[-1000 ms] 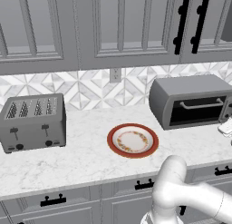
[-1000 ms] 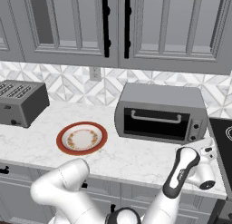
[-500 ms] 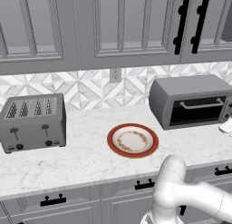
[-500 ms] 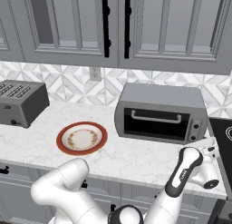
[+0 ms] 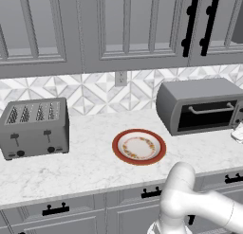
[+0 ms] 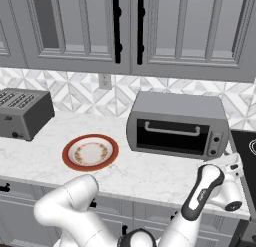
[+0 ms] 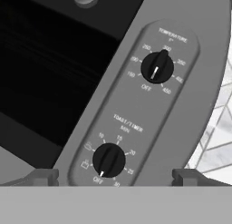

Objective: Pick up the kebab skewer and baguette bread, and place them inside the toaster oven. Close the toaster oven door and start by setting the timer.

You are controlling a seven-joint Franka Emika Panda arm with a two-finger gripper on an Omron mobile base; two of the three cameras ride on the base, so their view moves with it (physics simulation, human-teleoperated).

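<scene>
The toaster oven (image 5: 199,105) (image 6: 176,123) stands at the right of the counter. Its door (image 6: 172,136) is shut, with the silver bar handle (image 6: 170,129) across the dark glass. My gripper (image 7: 115,175) is open and holds nothing. Its fingertips (image 7: 43,175) straddle the oven's control panel (image 7: 136,109) at close range. The timer knob (image 7: 108,159) sits just ahead between the tips, pointer near OFF, with the temperature knob (image 7: 157,67) above it. In the right base view the gripper (image 6: 234,163) hangs by the oven's front right corner. The kebab skewer and baguette bread are out of view.
A red-rimmed plate (image 5: 139,147) (image 6: 90,152) lies bare on the marble counter, left of the oven. A grey four-slot toaster (image 5: 33,128) (image 6: 22,112) stands at the far left. A dark stovetop edge (image 6: 246,153) borders the counter on the right. Cabinets hang overhead.
</scene>
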